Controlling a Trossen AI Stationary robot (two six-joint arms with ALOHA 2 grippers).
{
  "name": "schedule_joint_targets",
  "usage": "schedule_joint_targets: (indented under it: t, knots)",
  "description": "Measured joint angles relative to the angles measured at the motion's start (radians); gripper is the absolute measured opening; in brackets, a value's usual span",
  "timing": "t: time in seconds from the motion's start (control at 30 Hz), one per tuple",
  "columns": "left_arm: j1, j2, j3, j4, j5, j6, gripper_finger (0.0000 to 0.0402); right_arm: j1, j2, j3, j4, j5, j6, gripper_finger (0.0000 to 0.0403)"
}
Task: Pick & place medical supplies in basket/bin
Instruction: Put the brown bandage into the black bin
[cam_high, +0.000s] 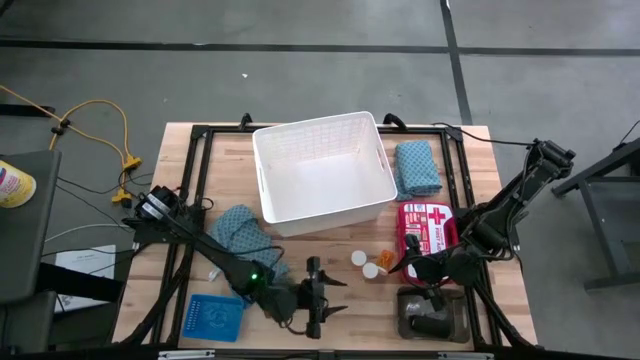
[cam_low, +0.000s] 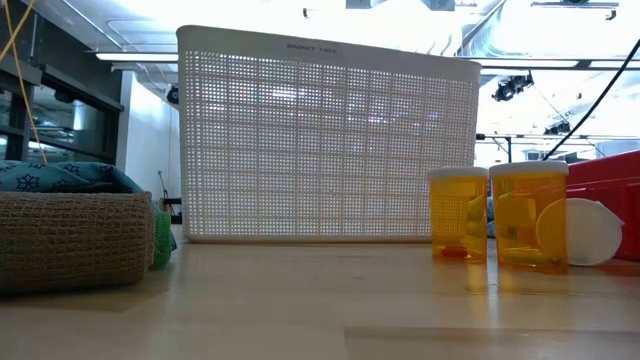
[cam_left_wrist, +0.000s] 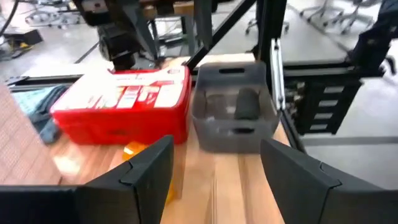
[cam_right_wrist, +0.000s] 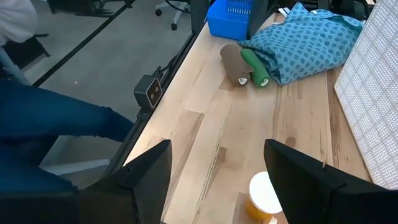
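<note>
The white lattice basket stands at the table's far middle. One teal cloth lies to its right. Another lies to its left front, with a brown roll and a green roll beside it. Two orange pill bottles with white caps stand in front of the basket, and a third lies beside them. My left gripper hangs open near the front edge, pointing toward the grey tray. My right gripper is open above the bottles, by the red first-aid box.
A blue mesh tray lies at the front left. The grey tray at the front right holds a dark piece. A person's leg in blue trousers shows beside the table's near edge. Bare wood lies between the rolls and the bottles.
</note>
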Motion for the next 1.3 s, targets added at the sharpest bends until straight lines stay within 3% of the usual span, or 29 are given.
schedule_joint_targets:
  t: [0.13,0.27,0.43,0.7,0.93,1.3]
  knots:
    - [-0.043,-0.018,0.000,-0.111,-0.121,-0.048,0.0234,0.000,0.000,0.000,0.000,0.000,0.000,0.0243]
    - [-0.095,-0.055,0.000,-0.237,-0.328,-0.076,0.0234,0.000,0.000,0.000,0.000,0.000,0.000,0.0243]
    - [-0.136,-0.063,0.000,-0.261,-0.355,-0.123,0.0234,0.000,0.000,0.000,0.001,0.000,0.000,0.0243]
    - [-0.169,-0.086,0.001,-0.471,-0.272,-0.390,0.0234,0.000,0.000,0.000,0.001,0.000,0.000,0.0243]
    - [-0.160,-0.113,0.002,-0.716,-0.047,-0.705,0.0234,0.000,0.000,0.000,0.001,0.000,0.000,0.0243]
    - [-0.159,-0.106,0.002,-0.941,0.207,-0.871,0.0234,0.000,0.000,0.000,0.001,0.000,0.000,0.0243]
